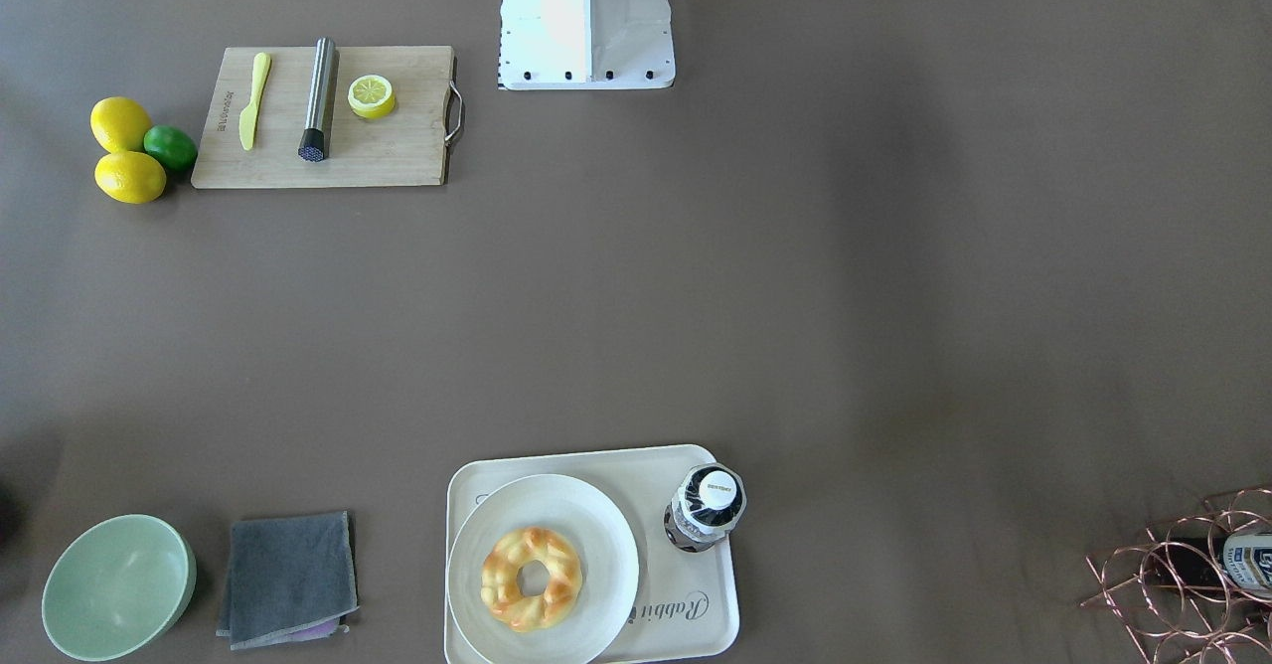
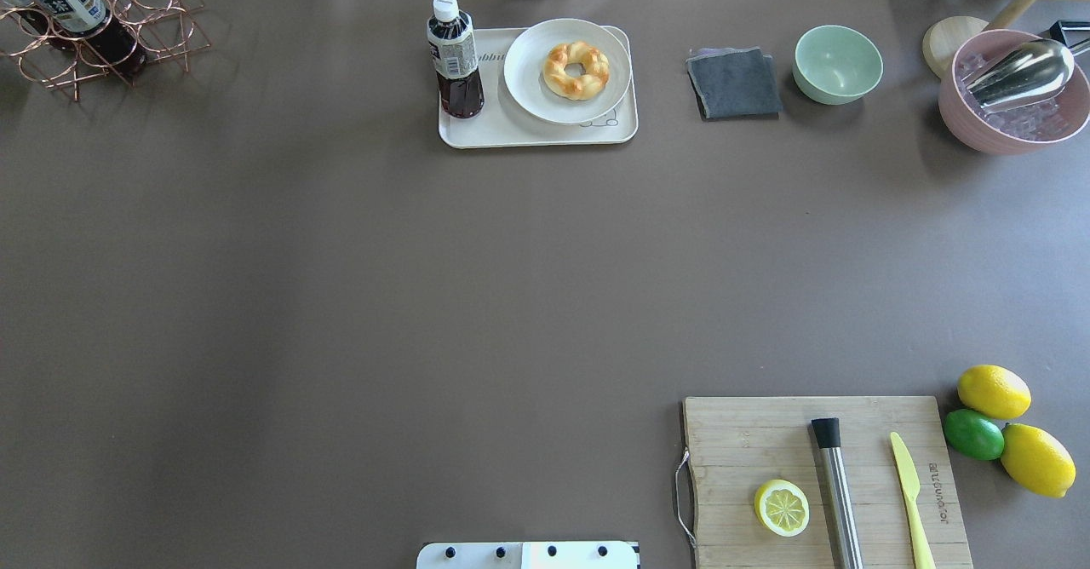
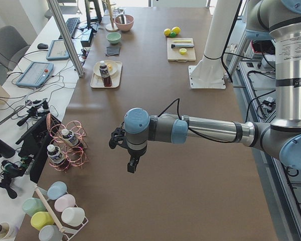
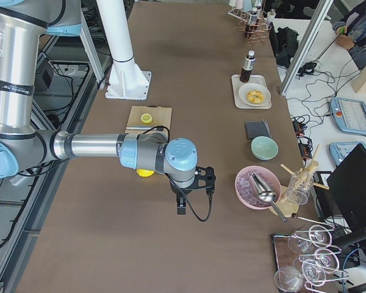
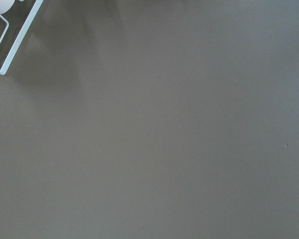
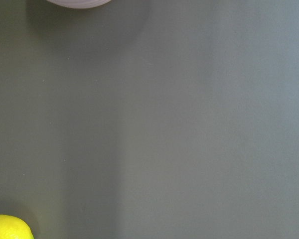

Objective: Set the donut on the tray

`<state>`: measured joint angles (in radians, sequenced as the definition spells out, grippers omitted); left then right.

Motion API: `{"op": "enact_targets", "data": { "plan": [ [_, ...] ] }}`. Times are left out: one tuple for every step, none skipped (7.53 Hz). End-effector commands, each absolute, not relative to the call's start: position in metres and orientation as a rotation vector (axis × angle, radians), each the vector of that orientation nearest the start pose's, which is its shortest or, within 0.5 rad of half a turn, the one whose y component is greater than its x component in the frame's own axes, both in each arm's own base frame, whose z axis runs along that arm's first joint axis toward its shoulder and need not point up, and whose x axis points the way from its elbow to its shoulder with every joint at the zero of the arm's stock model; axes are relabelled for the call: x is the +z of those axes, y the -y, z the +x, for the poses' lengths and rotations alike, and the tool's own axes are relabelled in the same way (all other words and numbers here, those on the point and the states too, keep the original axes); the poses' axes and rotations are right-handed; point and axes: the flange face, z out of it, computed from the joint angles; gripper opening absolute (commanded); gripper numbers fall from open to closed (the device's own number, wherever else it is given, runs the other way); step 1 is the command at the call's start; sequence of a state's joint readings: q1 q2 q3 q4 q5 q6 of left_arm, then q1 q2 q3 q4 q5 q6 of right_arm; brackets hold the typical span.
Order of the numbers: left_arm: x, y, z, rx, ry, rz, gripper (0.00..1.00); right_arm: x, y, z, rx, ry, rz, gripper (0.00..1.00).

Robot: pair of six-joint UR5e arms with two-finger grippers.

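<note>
We find the donut lying flat at the middle of a round white plate, and that plate sits on the cream tray at the table's far edge from the robot, with a dark bottle standing upright on the same tray just beside the plate. The donut touches the plate only, not the tray's own surface. We therefore judge one of two things. Either the placing is done, if the plate counts as part of the tray, or nothing has begun and the donut has yet to be lifted off the plate and set on the bare strip of tray. If the second, the next move calls for a long reach across the table, jaws spread wide enough to take the ring by its sides, and a set-down in the narrow free area without nudging the bottle. Both arms are well apart from the tray. The left gripper hangs over bare table near the wire rack end, and the right gripper hangs near the pink bowl. Each shows only in a side view, so we cannot tell whether their jaws are spread or pressed together. The wrist cameras show no fingers, only brown table, a white corner of something, and a bit of lemon. The plate covers part of the tray's drawing and lettering.
</note>
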<state>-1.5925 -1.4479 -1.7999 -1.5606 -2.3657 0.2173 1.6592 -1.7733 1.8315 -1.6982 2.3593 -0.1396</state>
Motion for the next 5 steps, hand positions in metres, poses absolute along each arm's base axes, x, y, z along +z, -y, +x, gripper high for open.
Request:
{"op": "enact_targets", "data": {
  "plan": [
    [0.599, 0.441, -0.084, 0.207, -0.777, 0.211, 0.97, 0.631, 0.393, 0.098, -0.014, 0.800, 0.023, 1.00],
    [0.597, 0.443, -0.085, 0.208, -0.776, 0.217, 0.97, 0.630, 0.392, 0.100, 0.001, 0.802, -0.001, 1.00],
    [0.593, 0.444, -0.083, 0.215, -0.775, 0.224, 0.97, 0.625, 0.391, 0.100, 0.009, 0.802, 0.000, 1.00],
    [0.594, 0.444, -0.083, 0.224, -0.770, 0.245, 0.97, 0.625, 0.390, 0.102, 0.015, 0.804, 0.001, 1.00],
    [0.601, 0.444, -0.084, 0.222, -0.762, 0.255, 0.97, 0.618, 0.391, 0.102, 0.009, 0.804, 0.014, 1.00]
  ]
}}
